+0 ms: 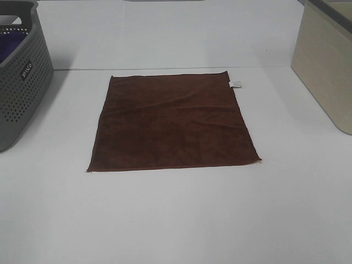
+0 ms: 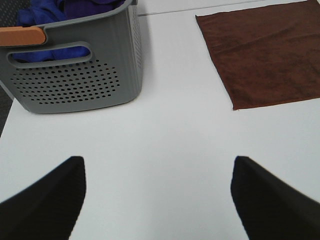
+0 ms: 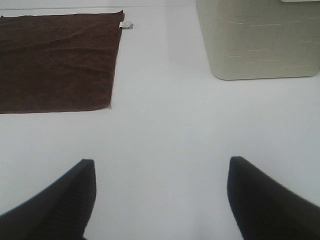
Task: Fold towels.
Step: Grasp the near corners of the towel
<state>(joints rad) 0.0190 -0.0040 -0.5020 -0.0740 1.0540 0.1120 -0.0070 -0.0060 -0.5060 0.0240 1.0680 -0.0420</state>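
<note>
A dark brown towel [image 1: 171, 122] lies flat and unfolded in the middle of the white table, with a small white tag [image 1: 235, 83] at its far right corner. It also shows in the left wrist view [image 2: 265, 52] and in the right wrist view [image 3: 55, 60]. Neither arm shows in the exterior high view. My left gripper [image 2: 159, 192] is open and empty over bare table, well short of the towel's near left corner. My right gripper [image 3: 161, 192] is open and empty over bare table, short of the towel's near right corner.
A grey perforated basket [image 1: 19, 82] holding blue and purple cloth [image 2: 60, 12] stands at the left edge. A beige bin [image 1: 327, 66] stands at the right edge. The white table [image 1: 176, 220] extends in front of the towel.
</note>
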